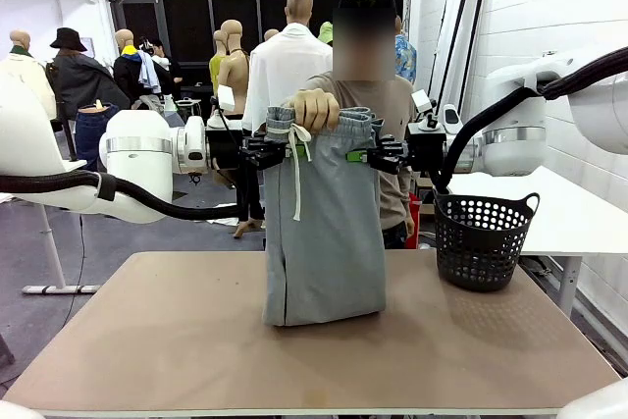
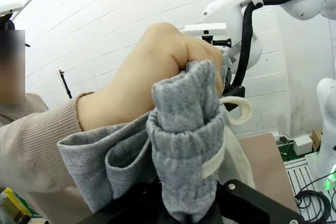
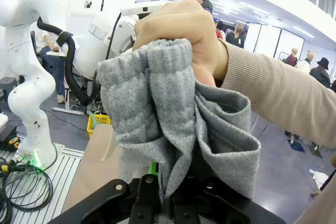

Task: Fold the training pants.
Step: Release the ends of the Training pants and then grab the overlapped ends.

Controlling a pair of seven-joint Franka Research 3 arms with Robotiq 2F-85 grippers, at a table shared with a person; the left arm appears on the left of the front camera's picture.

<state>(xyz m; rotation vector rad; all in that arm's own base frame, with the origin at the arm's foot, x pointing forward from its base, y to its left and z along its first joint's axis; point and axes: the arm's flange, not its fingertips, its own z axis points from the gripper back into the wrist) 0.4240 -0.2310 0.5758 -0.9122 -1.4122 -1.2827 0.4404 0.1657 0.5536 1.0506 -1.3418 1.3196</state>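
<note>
Front view: the training pants [image 1: 324, 242] hang left of the basket [image 1: 486, 240], lower end on the surface [image 1: 147, 340], waistband clenched by left jaws, right jaws and the person's hand [image 1: 316, 108]. Probably the hand-over step; next, laying them flat.

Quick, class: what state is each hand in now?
Left hand: shut on the training pants.
Right hand: shut on them too.
Person's hand: clenched on them between the two.
</note>
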